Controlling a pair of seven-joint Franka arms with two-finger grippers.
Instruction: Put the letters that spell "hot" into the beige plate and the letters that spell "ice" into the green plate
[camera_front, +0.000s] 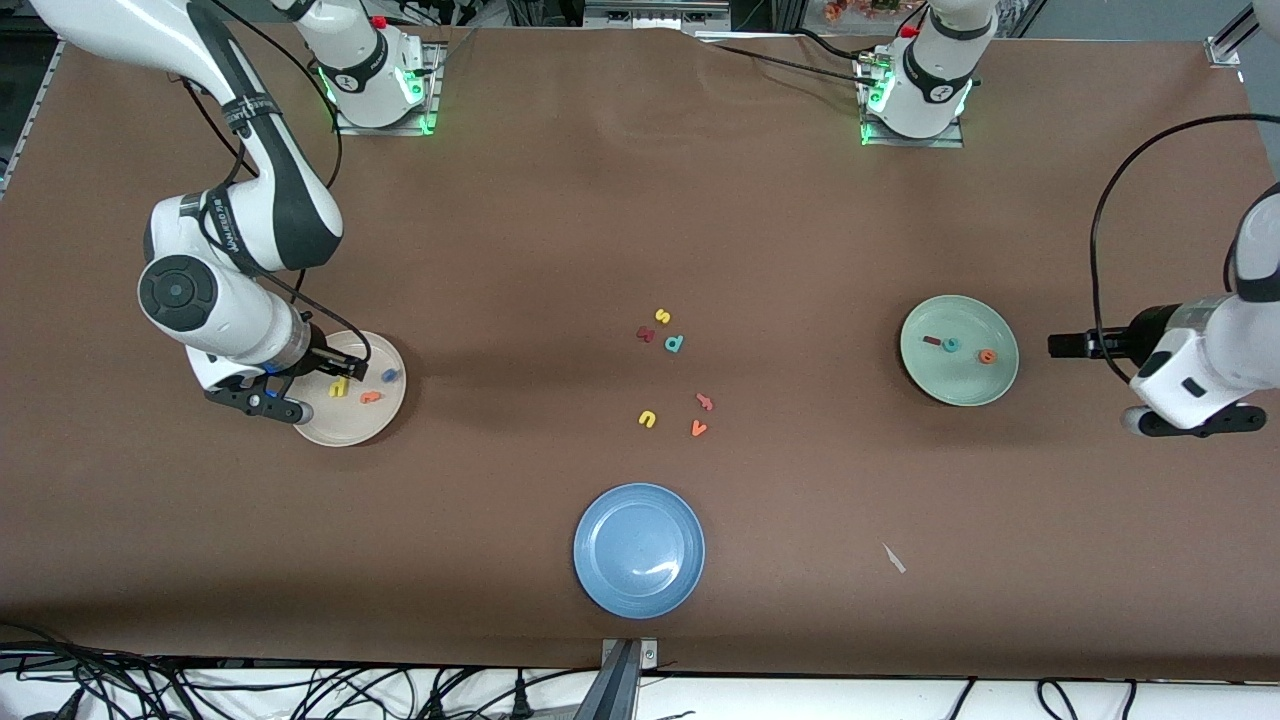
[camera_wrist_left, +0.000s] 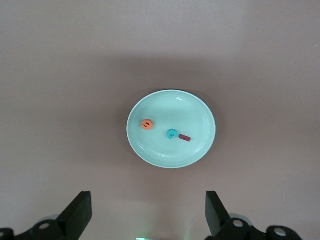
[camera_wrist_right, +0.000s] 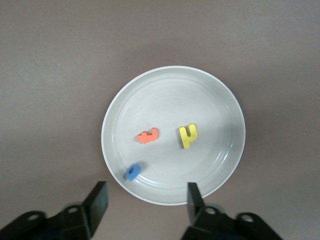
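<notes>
Bright, even light from above over the whole brown table (camera_front: 640, 200). Soft dark shadows under the arms and beside each plate. A small white shine on the blue plate (camera_front: 639, 550). Green glow at both arm bases. Front view sharp. Both wrist views a bit soft and hazy, darker toward the corners, with a dim shadow patch around each plate.

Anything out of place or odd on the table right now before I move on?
Nothing misplaced: yellow h, orange t and blue o lie in the beige plate; the red i, teal c and orange e in the green plate. Only oddity: a small pale scrap on the cloth near the blue plate.
</notes>
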